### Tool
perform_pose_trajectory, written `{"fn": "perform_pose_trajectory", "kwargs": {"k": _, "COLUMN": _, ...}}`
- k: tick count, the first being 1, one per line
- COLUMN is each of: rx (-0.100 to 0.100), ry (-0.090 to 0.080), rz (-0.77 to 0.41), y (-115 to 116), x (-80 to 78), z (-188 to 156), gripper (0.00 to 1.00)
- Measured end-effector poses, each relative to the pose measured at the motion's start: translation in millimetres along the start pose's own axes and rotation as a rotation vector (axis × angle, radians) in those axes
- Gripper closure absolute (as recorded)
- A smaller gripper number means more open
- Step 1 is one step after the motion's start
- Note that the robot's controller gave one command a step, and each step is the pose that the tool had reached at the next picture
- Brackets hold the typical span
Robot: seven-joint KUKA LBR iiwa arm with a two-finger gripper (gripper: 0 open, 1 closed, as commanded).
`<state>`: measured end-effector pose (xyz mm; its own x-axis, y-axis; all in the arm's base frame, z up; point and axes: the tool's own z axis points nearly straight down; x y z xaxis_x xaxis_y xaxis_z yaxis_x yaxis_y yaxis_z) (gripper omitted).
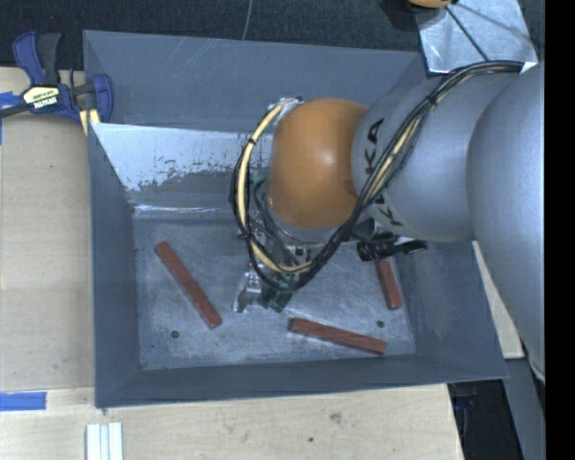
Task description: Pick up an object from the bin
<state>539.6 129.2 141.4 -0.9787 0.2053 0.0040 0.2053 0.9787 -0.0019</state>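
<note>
**A:** Where is the gripper?

**B:** The gripper [257, 297] hangs low over the floor of the bin [115, 286], about the middle and a little toward the near wall. The arm [460, 151] comes in from the right. Its orange cover [311, 161] and looped cables [244, 175] sit right above the gripper.

**A:** Is it open or closed?

**B:** I cannot tell. The wrist and the cables hide too much of it.

**A:** What lies in the bin?

**B:** Three reddish-brown sticks, all flat on the floor. The left stick [187, 285] lies on a slant, with its lower end pointing toward the gripper. The front stick [336, 336] lies almost level along the near wall, to the right of the gripper and a little nearer the camera. The right stick [390, 284] lies by the right wall, running roughly from the far side to the near side, with its far end tucked under the arm.

**A:** Which one is the gripper closest to?

**B:** It sits between the lower end of the left stick and the left end of the front stick, near both. As far as I can see it touches neither. The right stick is well apart from it.
</note>
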Motion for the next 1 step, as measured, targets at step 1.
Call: {"fn": "perform_pose_trajectory", "kwargs": {"k": 1, "rx": -0.003, "ry": -0.006, "rz": 0.001, "y": 0.6, "x": -1.9, "z": -3.0, "gripper": 0.00}}
